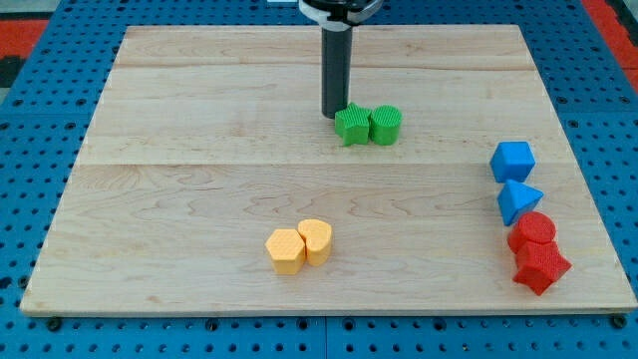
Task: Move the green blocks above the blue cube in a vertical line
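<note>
Two green blocks lie side by side near the board's middle, towards the view's top: a star-like green block on the left and a green cylinder touching it on the right. My tip stands against the star-like block's upper left side. The blue cube sits near the board's right edge, well to the right of the green pair and slightly lower.
A blue triangular block lies just below the blue cube. A red cylinder and a red star-like block sit below that. Two yellow blocks touch near the view's bottom centre. The wooden board lies on a blue pegboard.
</note>
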Motion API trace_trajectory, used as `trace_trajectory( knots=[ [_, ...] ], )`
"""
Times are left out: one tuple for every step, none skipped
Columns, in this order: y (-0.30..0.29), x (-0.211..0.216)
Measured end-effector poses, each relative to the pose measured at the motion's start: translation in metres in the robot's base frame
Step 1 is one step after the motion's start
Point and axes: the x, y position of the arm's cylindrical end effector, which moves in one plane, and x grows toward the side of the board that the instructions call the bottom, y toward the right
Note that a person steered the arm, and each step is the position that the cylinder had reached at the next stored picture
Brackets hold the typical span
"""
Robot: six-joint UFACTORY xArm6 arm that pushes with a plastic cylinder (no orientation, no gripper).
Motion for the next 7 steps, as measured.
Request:
trace_trajectory(
  knots=[
    [0.006,0.024],
    [0.058,0.032],
    [0.094,0.034],
    [0.112,0.033],
    [0.109,0.018],
    [0.114,0.009],
    [0.141,0.016]
  ],
)
